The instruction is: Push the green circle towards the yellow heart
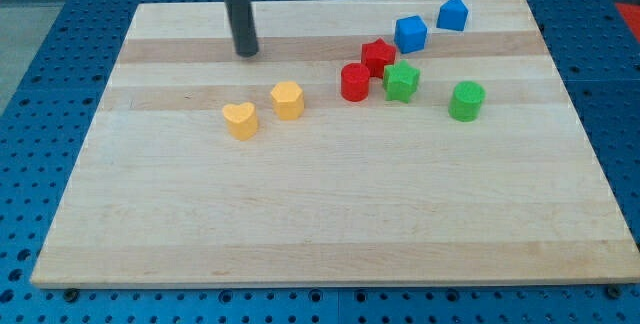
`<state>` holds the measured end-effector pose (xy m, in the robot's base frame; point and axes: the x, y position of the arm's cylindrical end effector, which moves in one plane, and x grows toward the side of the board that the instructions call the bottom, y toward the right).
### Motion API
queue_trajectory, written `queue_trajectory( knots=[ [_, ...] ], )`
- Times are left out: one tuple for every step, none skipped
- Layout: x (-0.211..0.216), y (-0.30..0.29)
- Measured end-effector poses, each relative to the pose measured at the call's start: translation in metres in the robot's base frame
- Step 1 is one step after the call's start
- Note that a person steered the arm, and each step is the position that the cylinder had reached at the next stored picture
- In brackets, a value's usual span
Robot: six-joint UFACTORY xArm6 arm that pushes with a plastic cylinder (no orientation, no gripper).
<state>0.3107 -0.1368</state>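
Note:
The green circle [466, 100] stands at the view's right of the wooden board. The yellow heart [240, 120] lies left of the board's middle, far from the green circle. My tip [246, 52] rests on the board near the view's top left, above the yellow heart and well left of all the red, green and blue blocks. It touches no block.
A yellow hexagon-like block [287, 99] sits just right of the heart. A red circle [355, 81], a red star [378, 56] and a green star [402, 81] cluster between the heart and the green circle. Two blue blocks [411, 33] [452, 12] lie at the top right.

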Motion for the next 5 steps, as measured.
queue_trajectory(
  knots=[
    [0.046,-0.044],
    [0.098,-0.056],
    [0.140,-0.054],
    [0.186,-0.032],
    [0.215,0.030]
  ],
)
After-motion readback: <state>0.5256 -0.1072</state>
